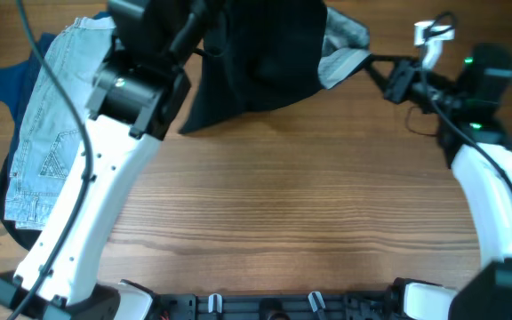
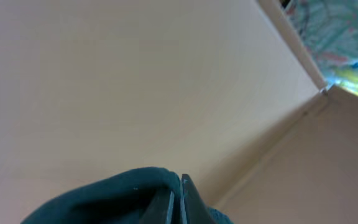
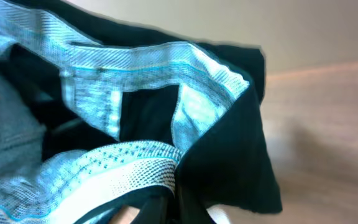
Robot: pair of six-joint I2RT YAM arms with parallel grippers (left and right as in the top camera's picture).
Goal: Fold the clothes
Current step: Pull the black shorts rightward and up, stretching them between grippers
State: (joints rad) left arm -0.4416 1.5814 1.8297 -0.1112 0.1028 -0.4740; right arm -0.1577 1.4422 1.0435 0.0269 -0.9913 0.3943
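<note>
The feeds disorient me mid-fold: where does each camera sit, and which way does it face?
Overhead: above the table, looking straight down on the black shorts, denim shorts, left arm and right arm.
Left wrist: on the left arm, tilted up at a beige wall; the left gripper, shut on the black shorts, shows at the bottom.
Right wrist: on the right arm, close on the shorts' patterned waistband; the right gripper shows at the bottom.
Shared: overhead and right wrist both show the waistband.

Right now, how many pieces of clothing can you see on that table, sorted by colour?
black shorts: 1
light-blue denim shorts: 1
blue top: 1
Total: 3
</note>
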